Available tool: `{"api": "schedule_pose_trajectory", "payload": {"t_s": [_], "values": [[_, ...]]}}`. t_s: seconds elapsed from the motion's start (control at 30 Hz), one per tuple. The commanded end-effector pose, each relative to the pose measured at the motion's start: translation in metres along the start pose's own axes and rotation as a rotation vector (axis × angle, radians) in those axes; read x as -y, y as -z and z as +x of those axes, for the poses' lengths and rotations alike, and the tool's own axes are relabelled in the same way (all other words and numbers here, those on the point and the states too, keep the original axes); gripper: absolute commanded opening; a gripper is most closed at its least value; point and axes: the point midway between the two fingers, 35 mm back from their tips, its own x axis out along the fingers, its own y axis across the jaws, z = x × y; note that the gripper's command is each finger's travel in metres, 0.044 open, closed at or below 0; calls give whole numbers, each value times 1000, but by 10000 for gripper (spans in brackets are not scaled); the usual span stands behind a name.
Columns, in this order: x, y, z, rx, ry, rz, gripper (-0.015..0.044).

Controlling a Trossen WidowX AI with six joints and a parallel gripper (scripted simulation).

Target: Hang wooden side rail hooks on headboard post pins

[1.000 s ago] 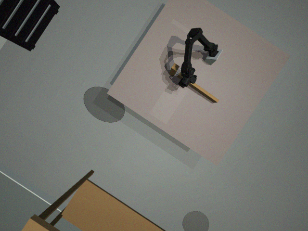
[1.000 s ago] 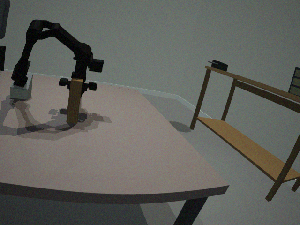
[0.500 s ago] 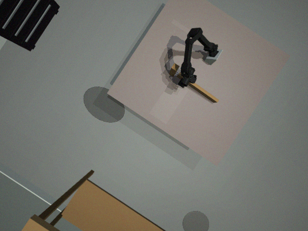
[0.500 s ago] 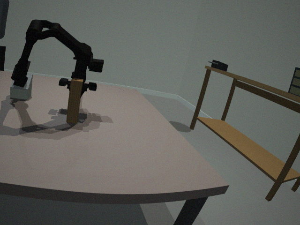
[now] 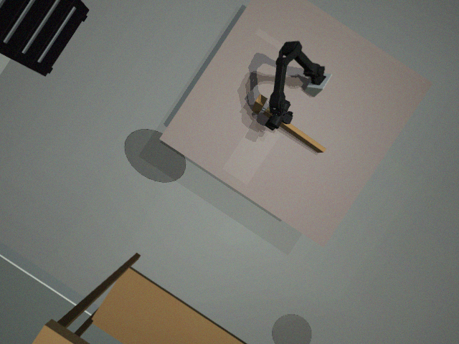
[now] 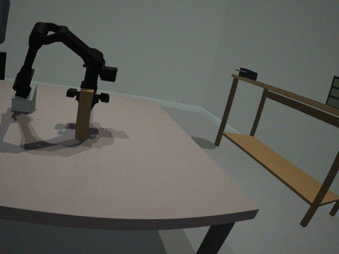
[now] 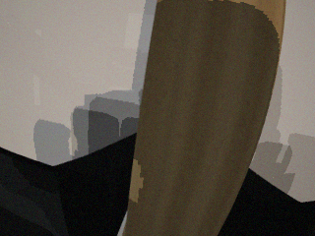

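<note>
The wooden side rail (image 5: 302,136) (image 7: 211,132) lies slanted across the pink table (image 5: 363,122) (image 6: 153,169). Its far end points away from the table's middle. My gripper (image 5: 276,120) (image 7: 176,146) is shut on the rail near the end that meets the headboard post (image 5: 259,102) (image 6: 83,115). The post stands upright on the table. In the exterior view it hides the rail and the fingers behind it. The wrist view shows the rail between my dark fingers. The steel hooks, the slot and the pins are hidden, so I cannot tell whether the hooks sit on the pins.
The arm's grey base block (image 5: 321,83) (image 6: 23,105) stands near the table's middle. A wooden shelf unit (image 5: 148,311) (image 6: 273,161) stands on the floor apart from the table, with a small black box (image 6: 247,73) on top. A black slatted crate (image 5: 36,29) is far off.
</note>
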Motion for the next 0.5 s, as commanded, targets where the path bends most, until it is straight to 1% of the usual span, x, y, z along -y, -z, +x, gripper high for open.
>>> {"api": "schedule_pose_trajectory", "payload": {"t_s": [0.0, 0.47], "values": [[1, 1, -2, 0, 6, -3, 0], [1, 2, -2, 0, 6, -3, 0]]}}
